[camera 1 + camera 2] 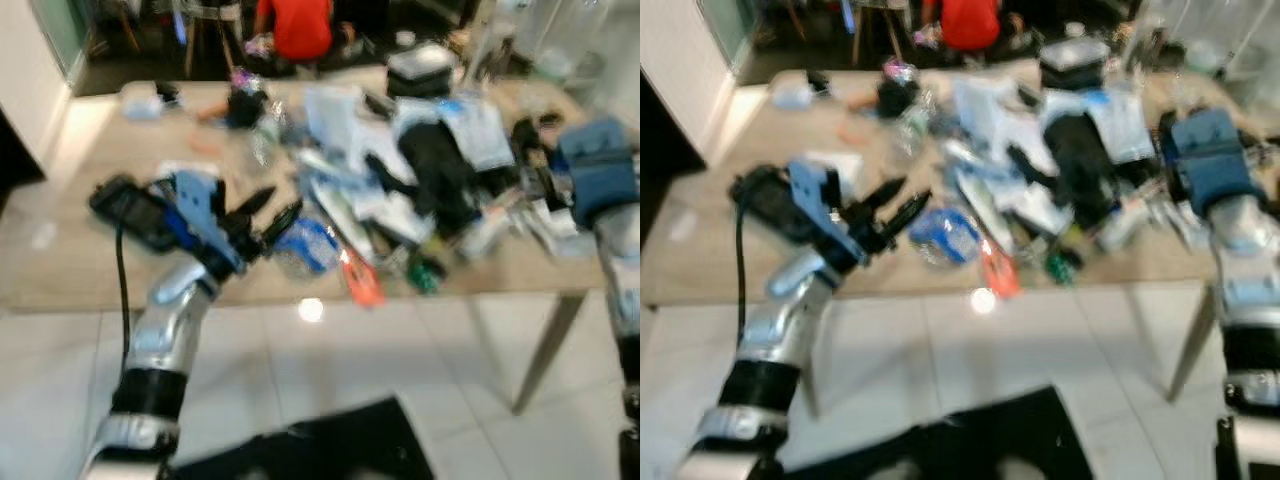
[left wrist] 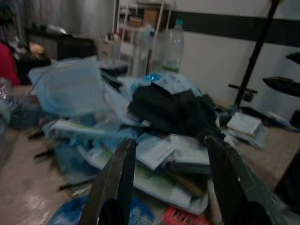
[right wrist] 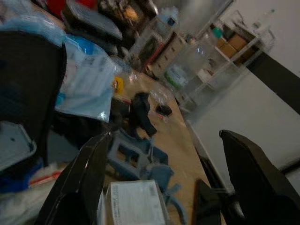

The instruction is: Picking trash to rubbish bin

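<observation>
Your left gripper (image 1: 268,213): fingers spread, holding nothing, over the table's (image 1: 80,270) near edge, just beside a blue wrapper (image 1: 308,243). Your right gripper (image 3: 164,178): wide open, empty, above the table's right end. Trash pile (image 1: 420,170): mid-table. Orange packet (image 1: 362,280): at the front edge. Person in red (image 1: 297,25): beyond the table.

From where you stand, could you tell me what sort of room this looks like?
Probably a lived-in home or workroom: a long pale wooden table heaped with blue plastic packets stands on white floor tiles, and open white storage shelves line the wall.
</observation>
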`<state>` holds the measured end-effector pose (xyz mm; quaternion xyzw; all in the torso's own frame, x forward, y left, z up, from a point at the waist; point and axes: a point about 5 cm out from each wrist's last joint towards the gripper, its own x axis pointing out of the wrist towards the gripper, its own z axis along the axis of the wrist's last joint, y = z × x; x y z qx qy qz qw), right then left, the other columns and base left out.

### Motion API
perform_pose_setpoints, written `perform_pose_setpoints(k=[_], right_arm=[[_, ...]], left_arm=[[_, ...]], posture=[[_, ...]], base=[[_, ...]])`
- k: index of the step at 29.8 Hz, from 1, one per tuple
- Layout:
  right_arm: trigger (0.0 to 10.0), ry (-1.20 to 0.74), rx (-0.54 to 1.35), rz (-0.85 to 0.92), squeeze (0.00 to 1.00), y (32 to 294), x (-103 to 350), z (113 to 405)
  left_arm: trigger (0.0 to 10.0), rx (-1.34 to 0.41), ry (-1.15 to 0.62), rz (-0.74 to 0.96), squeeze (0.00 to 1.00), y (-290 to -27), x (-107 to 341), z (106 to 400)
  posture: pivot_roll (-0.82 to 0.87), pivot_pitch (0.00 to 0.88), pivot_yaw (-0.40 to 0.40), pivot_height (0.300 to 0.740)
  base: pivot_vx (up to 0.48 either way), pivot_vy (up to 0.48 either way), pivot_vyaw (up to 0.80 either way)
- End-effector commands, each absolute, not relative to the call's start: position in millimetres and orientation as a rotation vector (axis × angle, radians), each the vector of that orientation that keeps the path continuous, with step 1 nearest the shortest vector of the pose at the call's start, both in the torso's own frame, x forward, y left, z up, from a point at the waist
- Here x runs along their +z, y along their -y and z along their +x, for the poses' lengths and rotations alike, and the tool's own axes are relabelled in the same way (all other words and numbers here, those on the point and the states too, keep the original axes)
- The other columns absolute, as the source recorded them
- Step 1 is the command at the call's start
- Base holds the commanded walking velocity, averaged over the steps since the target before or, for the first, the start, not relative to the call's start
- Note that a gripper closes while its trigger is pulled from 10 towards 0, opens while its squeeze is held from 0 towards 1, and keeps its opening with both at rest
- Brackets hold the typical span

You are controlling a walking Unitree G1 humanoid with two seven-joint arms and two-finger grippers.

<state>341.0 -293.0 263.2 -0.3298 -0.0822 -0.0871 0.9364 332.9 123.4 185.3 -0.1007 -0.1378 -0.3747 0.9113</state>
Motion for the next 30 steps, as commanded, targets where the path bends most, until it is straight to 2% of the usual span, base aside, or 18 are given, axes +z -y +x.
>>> perform_pose_setpoints(k=[1,17,20,23,28,30], right_arm=[[10.0,0.158,-0.147,-0.657,0.0,287.3,257.1,341.9],[10.0,0.179,-0.1,-0.599,0.0,277.9,255.5,344.0],[10.0,0.203,-0.058,-0.548,0.0,271.5,253.8,345.7],[10.0,0.24,0.023,-0.396,0.0,263.1,245.9,350.2],[10.0,0.28,0.115,-0.196,0.0,262.3,241.2,361.3],[10.0,0.279,0.116,-0.175,0.0,262.7,240.9,362.8]], left_arm=[[10.0,-0.767,0.27,-0.215,0.0,-120.7,182.5,332.4],[10.0,-0.728,0.247,-0.208,0.0,-118.9,179.2,335.3],[10.0,-0.716,0.241,-0.197,0.0,-119.3,177.8,336.3],[10.0,-0.689,0.242,-0.18,0.0,-121.5,175.8,337.3],[10.0,-0.606,0.256,-0.129,0.0,-132.6,177.6,339.7],[10.0,-0.594,0.256,-0.123,0.0,-134.4,177.7,340.1]], posture=[[-0.04,0.111,0.034,0.74],[-0.04,0.109,0.037,0.74],[-0.04,0.109,0.037,0.74],[-0.04,0.109,0.042,0.74],[-0.02,0.117,0.047,0.74],[-0.02,0.117,0.047,0.74]], base=[[0.0,0.0,0.0],[0.0,0.0,0.0],[0.0,0.0,0.0],[0.0,0.0,0.0],[0.0,0.0,0.0],[0.0,0.0,0.0]])
